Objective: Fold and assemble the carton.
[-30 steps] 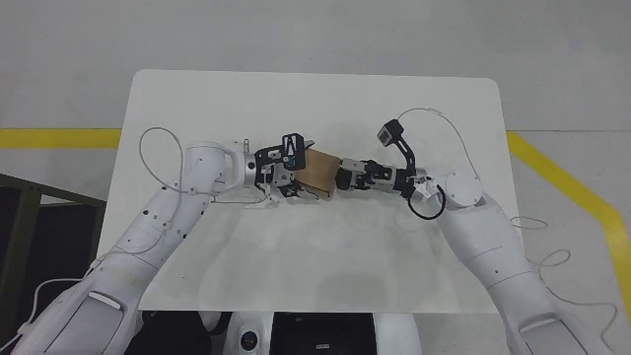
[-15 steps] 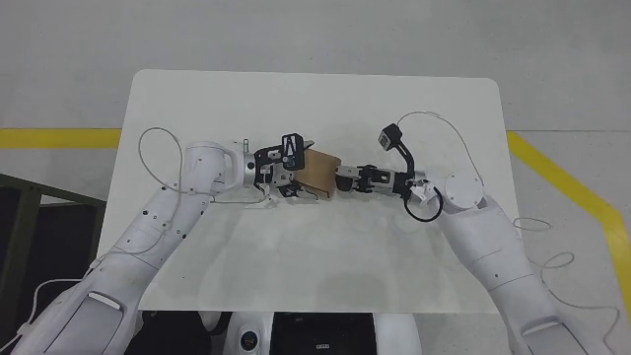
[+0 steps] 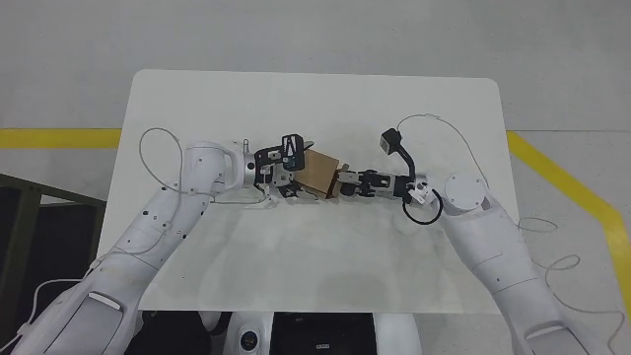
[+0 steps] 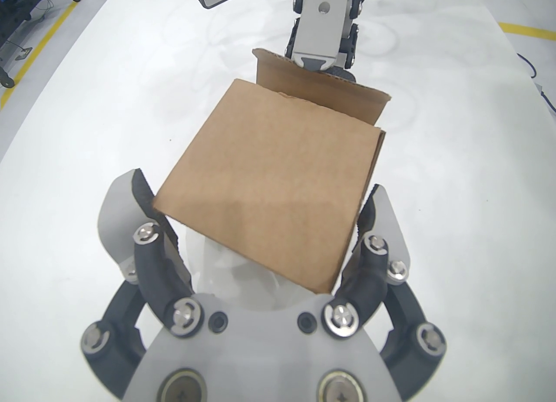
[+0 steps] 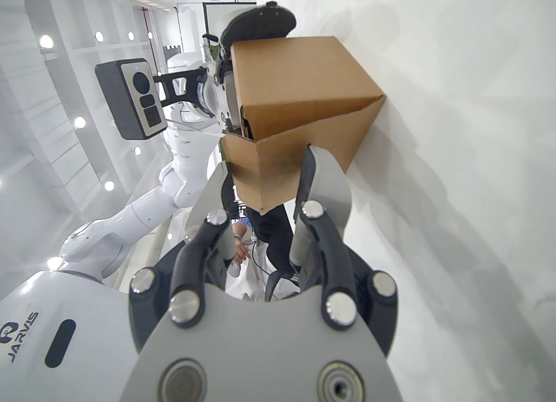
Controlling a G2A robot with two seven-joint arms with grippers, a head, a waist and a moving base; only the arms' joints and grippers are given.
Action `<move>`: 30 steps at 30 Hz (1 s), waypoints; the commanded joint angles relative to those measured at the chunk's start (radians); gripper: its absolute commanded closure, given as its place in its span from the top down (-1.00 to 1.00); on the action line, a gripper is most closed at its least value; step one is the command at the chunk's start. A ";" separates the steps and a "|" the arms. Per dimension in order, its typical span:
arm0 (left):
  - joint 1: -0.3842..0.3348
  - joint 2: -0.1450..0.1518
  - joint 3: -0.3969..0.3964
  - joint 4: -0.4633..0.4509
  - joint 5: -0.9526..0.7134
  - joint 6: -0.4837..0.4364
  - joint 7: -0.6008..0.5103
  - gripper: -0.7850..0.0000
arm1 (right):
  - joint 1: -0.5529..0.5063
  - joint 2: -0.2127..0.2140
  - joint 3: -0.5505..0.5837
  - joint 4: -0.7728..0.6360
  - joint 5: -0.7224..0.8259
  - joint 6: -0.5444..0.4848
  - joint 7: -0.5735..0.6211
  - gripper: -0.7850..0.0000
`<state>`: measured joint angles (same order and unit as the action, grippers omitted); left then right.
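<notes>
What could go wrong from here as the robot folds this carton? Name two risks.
1. The left claw grips the carton only across one end; a push from the right claw could twist it loose.
2. The right claw sits at the edge of the flap at the other end, so pressing there may crease it crookedly.

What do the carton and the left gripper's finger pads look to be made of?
Carton: brown corrugated cardboard with a matte finish. The cut edge of its raised flap shows a wavy fluted core.
Finger pads: black, rough and grainy, probably rubber or dense foam, though the look leaves open which. They sit on smooth silver plates that look like metal.
</notes>
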<state>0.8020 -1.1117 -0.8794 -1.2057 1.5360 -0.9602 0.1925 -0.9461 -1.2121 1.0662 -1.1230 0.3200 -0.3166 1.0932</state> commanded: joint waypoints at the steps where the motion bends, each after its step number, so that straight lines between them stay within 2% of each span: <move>1: 0.000 0.000 0.000 0.000 0.000 0.000 0.000 1.00 | 0.000 0.001 -0.001 -0.004 -0.007 0.003 -0.005 -0.32; 13: 0.001 -0.001 0.000 0.002 0.000 0.000 -0.001 1.00 | 0.005 -0.003 -0.010 0.001 0.019 -0.021 -0.012 -0.33; 14: 0.001 -0.001 0.000 0.001 0.000 0.000 -0.001 1.00 | 0.005 -0.003 -0.010 0.002 0.018 -0.021 -0.011 -0.44; 16: 0.002 0.000 0.000 0.001 0.000 0.000 -0.001 1.00 | 0.008 -0.003 -0.012 0.005 0.013 -0.018 -0.010 -0.47; 30: 0.002 -0.001 0.002 0.001 0.004 -0.002 -0.003 1.00 | 0.006 0.004 -0.008 0.005 -0.014 -0.006 -0.015 -0.48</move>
<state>0.8042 -1.1124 -0.8782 -1.2043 1.5387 -0.9615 0.1893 -0.9391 -1.2091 1.0578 -1.1167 0.3073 -0.3244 1.0778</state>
